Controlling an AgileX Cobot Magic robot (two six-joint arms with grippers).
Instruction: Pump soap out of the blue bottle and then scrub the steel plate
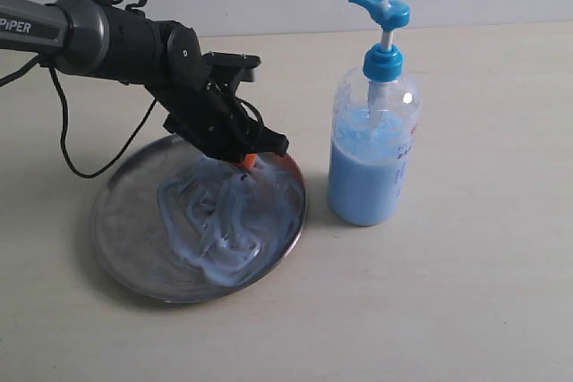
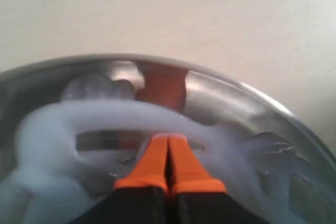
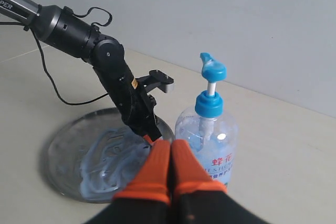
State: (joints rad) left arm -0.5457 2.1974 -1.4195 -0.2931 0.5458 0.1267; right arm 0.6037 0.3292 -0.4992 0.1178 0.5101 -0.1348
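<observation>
Item 1, steel plate (image 1: 115, 232): you find it lower left of centre in the exterior view, lying flat on the pale table (image 1: 474, 292). Its left part is bare and shiny.

Item 2, soap (image 1: 224, 221): thick pale-blue swirls cover the right half of the plate and reach its right rim. The same liquid fills the bottle to a little over half.

Item 3, blue bottle (image 1: 370, 163): it stands upright right of centre, just beside the plate's right rim but apart from it. The pump head is raised, spout pointing left.

Item 4, left gripper (image 1: 252, 161): your left arm (image 1: 107, 38) enters from the upper left and slopes down to the plate's upper right part. The orange fingers are pressed together with nothing between them, tips in the soap swirls.

Item 5, right gripper (image 3: 171, 153): you see it only in its own wrist view. The orange fingers are pressed together, pinching nothing, raised off the table with bottle and plate beyond the tips.

Item 6, cable (image 1: 67, 145): black, it loops from the left arm down to the table left of the plate.
</observation>
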